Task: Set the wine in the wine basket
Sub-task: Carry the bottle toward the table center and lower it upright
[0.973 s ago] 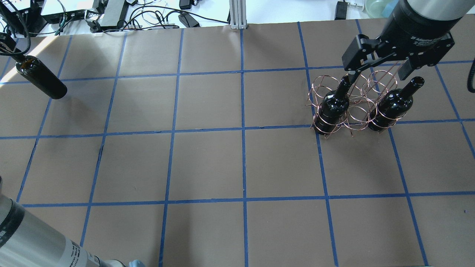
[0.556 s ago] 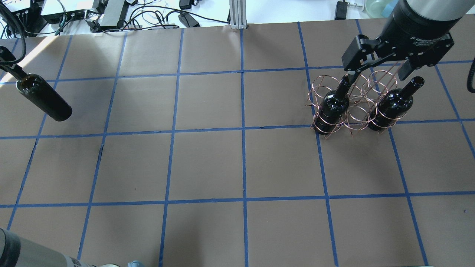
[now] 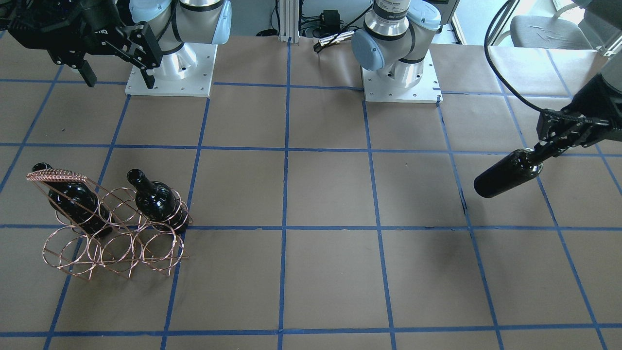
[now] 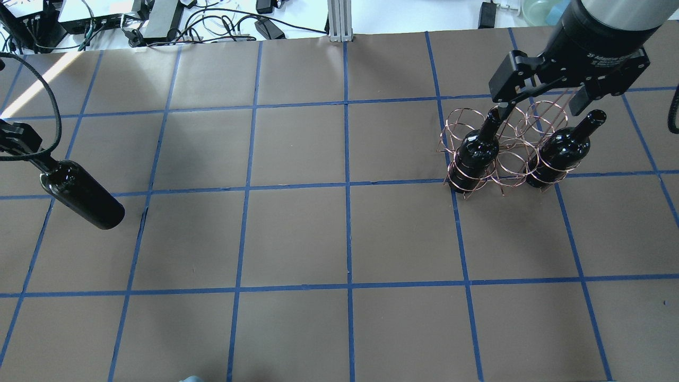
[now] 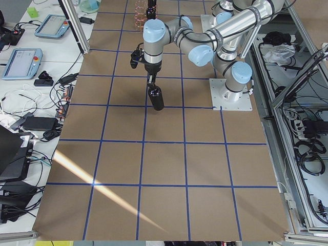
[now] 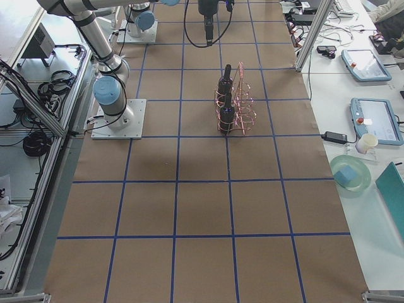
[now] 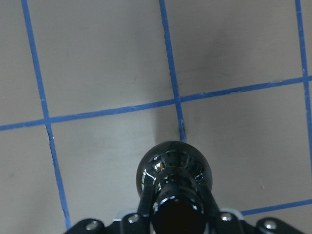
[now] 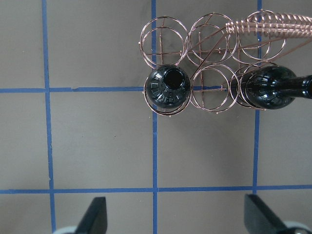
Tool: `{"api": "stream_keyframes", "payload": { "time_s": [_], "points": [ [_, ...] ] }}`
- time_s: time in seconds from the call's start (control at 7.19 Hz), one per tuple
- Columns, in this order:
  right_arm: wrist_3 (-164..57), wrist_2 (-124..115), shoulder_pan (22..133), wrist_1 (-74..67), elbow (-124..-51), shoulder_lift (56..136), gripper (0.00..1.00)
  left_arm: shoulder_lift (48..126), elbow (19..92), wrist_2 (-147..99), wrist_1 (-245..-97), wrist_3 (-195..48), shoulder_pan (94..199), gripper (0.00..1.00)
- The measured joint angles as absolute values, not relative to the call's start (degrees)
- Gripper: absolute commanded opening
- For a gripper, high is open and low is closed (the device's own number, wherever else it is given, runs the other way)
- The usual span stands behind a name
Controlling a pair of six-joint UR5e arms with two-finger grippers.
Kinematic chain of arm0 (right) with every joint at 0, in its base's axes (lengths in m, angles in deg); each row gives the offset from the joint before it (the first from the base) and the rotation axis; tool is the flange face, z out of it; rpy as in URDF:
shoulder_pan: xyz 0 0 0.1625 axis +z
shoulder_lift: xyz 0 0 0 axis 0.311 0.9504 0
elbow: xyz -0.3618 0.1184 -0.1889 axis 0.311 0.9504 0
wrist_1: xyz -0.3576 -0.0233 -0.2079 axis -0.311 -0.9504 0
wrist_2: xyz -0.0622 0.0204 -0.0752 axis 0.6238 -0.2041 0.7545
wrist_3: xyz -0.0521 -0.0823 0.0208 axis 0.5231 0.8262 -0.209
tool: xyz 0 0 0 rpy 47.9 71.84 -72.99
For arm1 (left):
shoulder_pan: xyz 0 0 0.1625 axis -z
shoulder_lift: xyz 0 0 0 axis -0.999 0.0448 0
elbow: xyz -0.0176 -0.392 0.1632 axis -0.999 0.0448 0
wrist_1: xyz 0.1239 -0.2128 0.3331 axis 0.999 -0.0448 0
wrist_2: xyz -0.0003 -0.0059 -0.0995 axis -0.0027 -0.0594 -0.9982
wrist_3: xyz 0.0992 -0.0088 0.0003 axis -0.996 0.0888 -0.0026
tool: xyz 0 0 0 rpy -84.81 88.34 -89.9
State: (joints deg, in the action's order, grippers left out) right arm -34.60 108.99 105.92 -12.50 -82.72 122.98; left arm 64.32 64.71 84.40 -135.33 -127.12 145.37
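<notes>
My left gripper (image 4: 29, 154) is shut on the neck of a black wine bottle (image 4: 82, 194), which hangs nearly straight down above the table at the left. It also shows in the front-facing view (image 3: 508, 173) and the left wrist view (image 7: 174, 170). The copper wire wine basket (image 4: 507, 163) stands at the far right, its coiled handle (image 3: 56, 174) on top. Two more black bottles (image 4: 477, 151) (image 4: 562, 148) stand in its end rings, with a bare ring between them. My right gripper (image 4: 542, 103) hangs open and empty above the basket, and in the right wrist view (image 8: 178, 217) it is just off the basket's side.
Cables and boxes (image 4: 159, 21) and an aluminium post (image 4: 339, 21) line the far edge. The two arm bases (image 3: 170, 63) (image 3: 398, 63) stand at the robot's side. Brown paper with blue tape lines covers the table between bottle and basket.
My left gripper has carried the bottle toward the robot's side of the table and slightly to the right. The right gripper and the basket have not moved.
</notes>
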Motion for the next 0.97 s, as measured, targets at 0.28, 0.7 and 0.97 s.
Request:
{"api": "stream_keyframes", "payload": {
  "time_s": [0.28, 0.7, 0.97],
  "points": [
    [-34.6, 109.1, 105.9, -12.5, -82.8, 123.0, 1.0, 59.8, 68.2, 84.2, -135.7, -113.1, 153.9, 0.0],
    [-34.5, 109.1, 105.9, -12.4, -82.9, 123.0, 1.0, 60.0, 69.0, 84.0, -134.1, -87.3, 172.0, 0.0],
    [-34.5, 109.1, 105.9, -12.4, -82.9, 123.0, 1.0, 61.5, 70.1, 85.2, -128.9, -81.5, 176.3, 0.0]
  ]
}}
